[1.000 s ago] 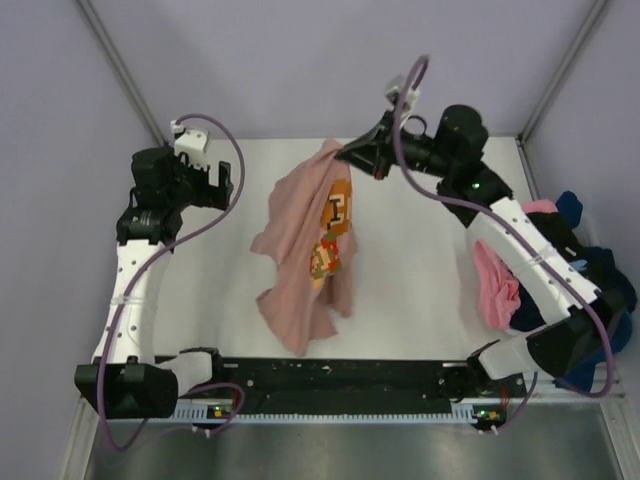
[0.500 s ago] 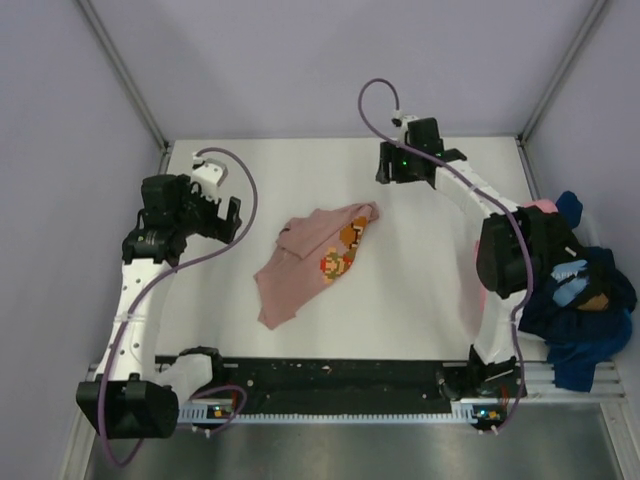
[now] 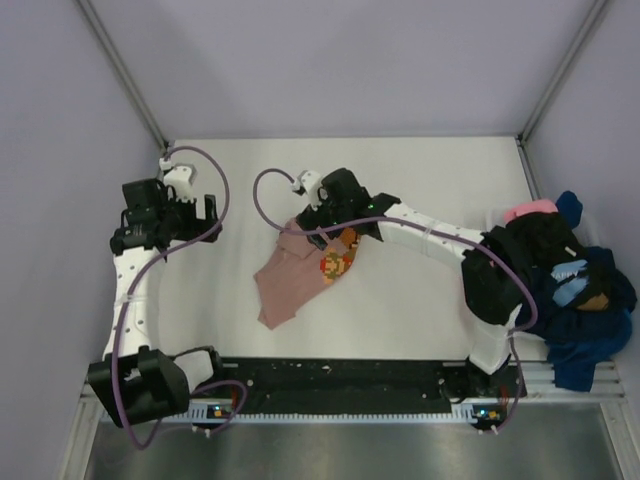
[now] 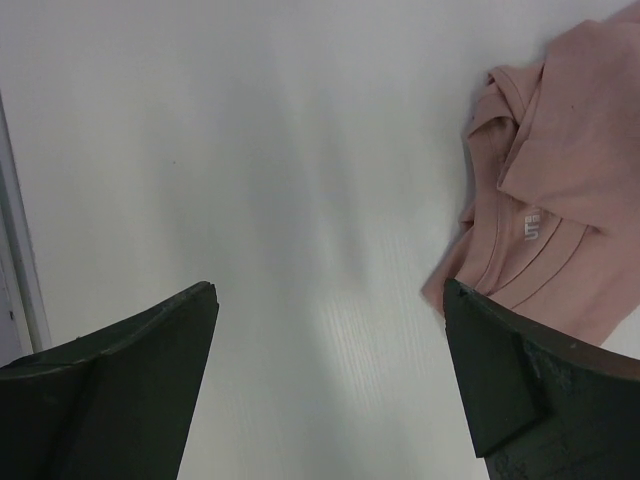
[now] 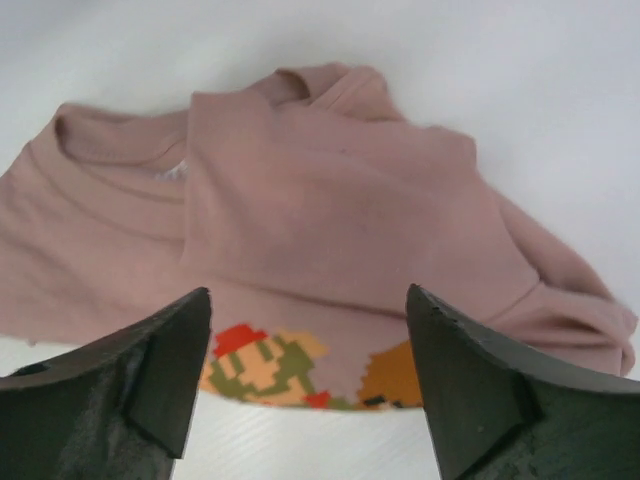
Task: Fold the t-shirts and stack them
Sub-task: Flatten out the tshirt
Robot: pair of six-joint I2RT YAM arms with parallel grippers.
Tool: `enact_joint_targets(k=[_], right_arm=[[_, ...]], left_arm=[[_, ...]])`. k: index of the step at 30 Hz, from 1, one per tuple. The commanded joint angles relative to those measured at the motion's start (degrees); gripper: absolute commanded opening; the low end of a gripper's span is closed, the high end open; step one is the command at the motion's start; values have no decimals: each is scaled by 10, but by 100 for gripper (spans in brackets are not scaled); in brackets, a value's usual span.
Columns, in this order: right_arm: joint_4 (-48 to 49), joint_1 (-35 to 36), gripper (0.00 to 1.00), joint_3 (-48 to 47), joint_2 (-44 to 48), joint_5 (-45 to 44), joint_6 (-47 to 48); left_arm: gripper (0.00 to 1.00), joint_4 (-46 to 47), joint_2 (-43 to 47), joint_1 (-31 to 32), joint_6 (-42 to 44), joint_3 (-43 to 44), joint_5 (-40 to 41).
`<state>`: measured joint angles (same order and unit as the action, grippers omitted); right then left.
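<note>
- The right jaws are spread wide and hold nothing. They hover low over the upper end of the dusty rose-pink t-shirt (image 5: pixel 330 210).
- In the right wrist view, the crumpled cloth fills the gap between these jaws and runs on past both tips. The collar lies ahead and to the left.
- The orange-brown pixel figure (image 5: pixel 290 375) shows in that gap, just behind the tips of the jaws.
- The left jaws are also spread and empty, over bare white desk (image 4: pixel 250 200).
- From the left jaws, the same shirt (image 4: pixel 560 230) lies ahead and off to the right. Its near edge is just beyond the right-hand jaw tip, and I cannot tell whether the two touch.
- From above, the shirt (image 3: pixel 300 275) lies bunched on the desk (image 3: pixel 430 300), its lower end trailing away from the right jaws toward the near edge.
- A heap of dark and blue shirts (image 3: pixel 580 300) with a bright pink shirt (image 3: pixel 530 210) sits at the desk's right edge, well apart from both jaws.
</note>
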<state>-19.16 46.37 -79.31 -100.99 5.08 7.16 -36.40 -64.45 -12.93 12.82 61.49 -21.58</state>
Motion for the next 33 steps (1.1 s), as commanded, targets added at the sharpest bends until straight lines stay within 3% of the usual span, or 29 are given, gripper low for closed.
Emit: enact_joint_targets(k=[1, 5, 8, 10, 13, 14, 16, 21, 33], right_arm=[[-25, -20, 86, -107, -99, 43, 61], [-18, -11, 88, -153, -169, 59, 73], [-12, -9, 80, -173, -199, 48, 66], [-13, -10, 57, -172, -202, 42, 61], [-13, -15, 6, -153, -176, 27, 39], [-12, -22, 0, -142, -159, 27, 27], [-12, -41, 0, -112, -114, 47, -5], [28, -82, 0, -10, 25, 127, -67], [66, -111, 0, 59, 120, 172, -182]], left_arm=[[98, -30, -12, -3, 0, -3, 18], [97, -17, 2, -3, 7, -29, 23], [97, -21, 12, -3, 31, -40, 0], [96, -33, 20, -3, 49, -41, -19], [96, -48, 36, -2, 86, -54, -65], [96, -50, 41, 0, 101, -62, -88], [99, -52, 49, 32, 120, -85, -88], [99, 7, 45, 235, 179, -161, 34], [99, 134, -154, 359, 170, -122, -62]])
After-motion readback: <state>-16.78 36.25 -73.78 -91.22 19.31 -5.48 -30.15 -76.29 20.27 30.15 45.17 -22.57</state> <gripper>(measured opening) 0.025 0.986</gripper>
